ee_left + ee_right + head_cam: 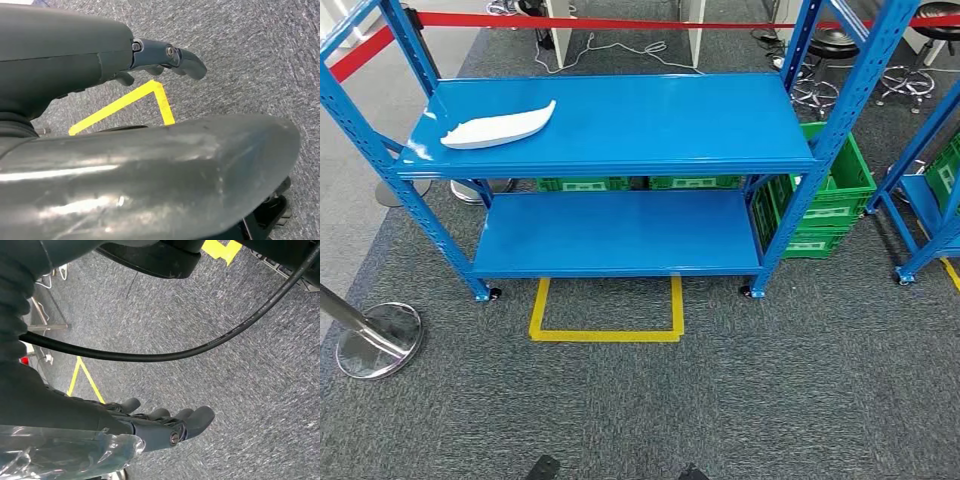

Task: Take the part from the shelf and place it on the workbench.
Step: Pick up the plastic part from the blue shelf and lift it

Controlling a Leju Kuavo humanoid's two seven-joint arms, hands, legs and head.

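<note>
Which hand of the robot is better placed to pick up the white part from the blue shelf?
Probably the left hand: the white curved part lies at the left end of the blue metal shelf. Both hands hang empty over the carpet.

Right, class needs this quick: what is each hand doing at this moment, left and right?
Left hand: open, holding nothing, hanging over the carpet.
Right hand: open, fingers extended, holding nothing.

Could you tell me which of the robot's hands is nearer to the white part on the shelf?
Probably left: the white part lies at the top shelf's left end. Both the left hand and right hand hang over carpet, far from it.
</note>
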